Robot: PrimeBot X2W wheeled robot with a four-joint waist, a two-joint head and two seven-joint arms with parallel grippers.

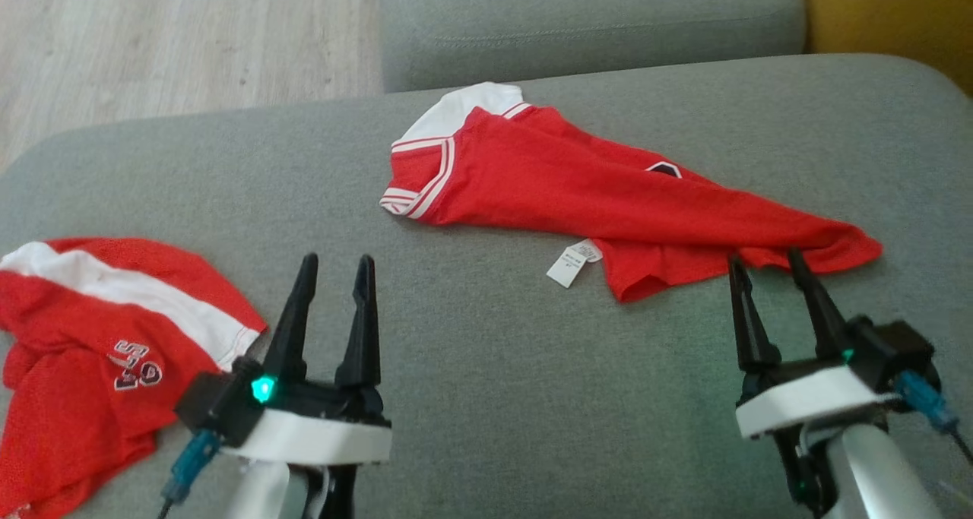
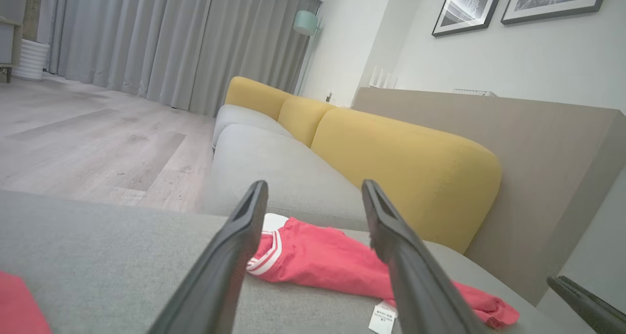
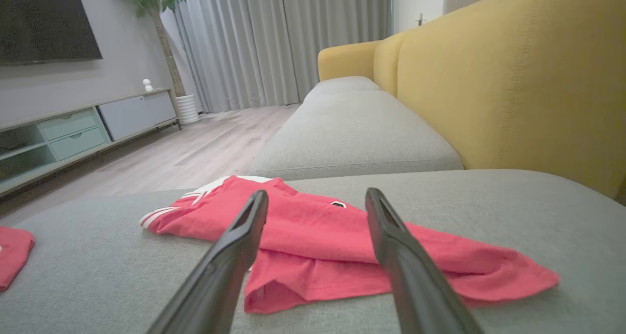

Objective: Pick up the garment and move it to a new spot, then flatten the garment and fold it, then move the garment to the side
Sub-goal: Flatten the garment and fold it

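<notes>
A red garment (image 1: 578,192) with white-striped trim lies crumpled in a long heap across the grey sofa seat (image 1: 486,412), its white label (image 1: 570,264) poking out at the near edge. My right gripper (image 1: 764,257) is open, with its fingertips just short of the garment's near right end. The right wrist view has the garment (image 3: 313,231) directly beyond the open gripper (image 3: 316,192). My left gripper (image 1: 337,261) is open over bare cushion, well to the left of the garment (image 2: 318,260). Nothing sits between the fingers of the left gripper (image 2: 314,183).
A second red and white garment (image 1: 99,337) with lettering lies bunched at the seat's near left corner. Another grey seat cushion (image 1: 593,25) lies beyond, the yellow backrest (image 1: 889,17) is at the far right, and wooden floor (image 1: 152,40) is at the far left.
</notes>
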